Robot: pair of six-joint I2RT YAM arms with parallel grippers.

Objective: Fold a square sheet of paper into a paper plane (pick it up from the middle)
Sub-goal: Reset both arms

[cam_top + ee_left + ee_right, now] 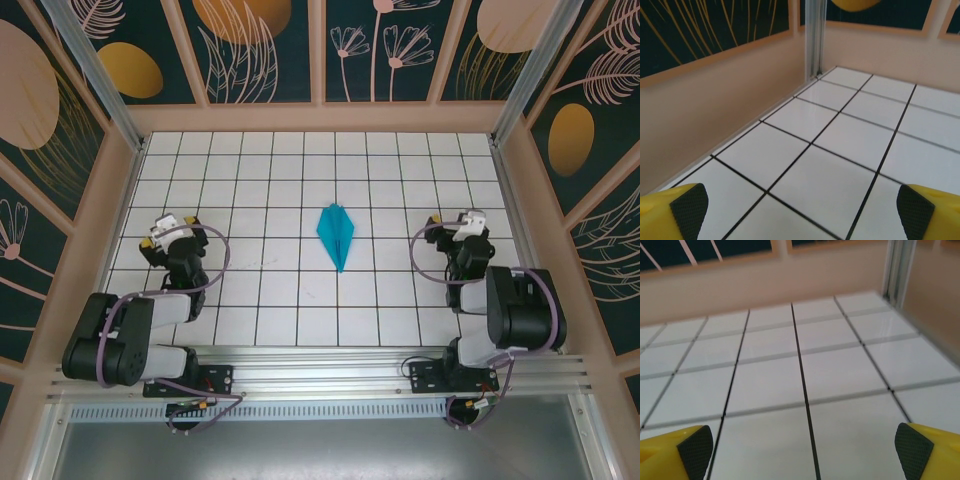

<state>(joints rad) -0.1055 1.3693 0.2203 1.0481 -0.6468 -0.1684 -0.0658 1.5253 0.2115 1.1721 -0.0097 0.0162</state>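
Two wrist views show left fingers (687, 210), right fingers (695, 450) spread wide, empty; overhead shows the paper plane (336, 235).

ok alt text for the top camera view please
A teal paper plane lies near the middle of a white gridded table. The left hand and right hand sit either side, well apart from it.

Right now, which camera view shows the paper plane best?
The top external view: the paper plane lies whole on the grid table between the arms, narrow end toward their bases. The wrist views look past the open left gripper and open right gripper at tiles and walls.
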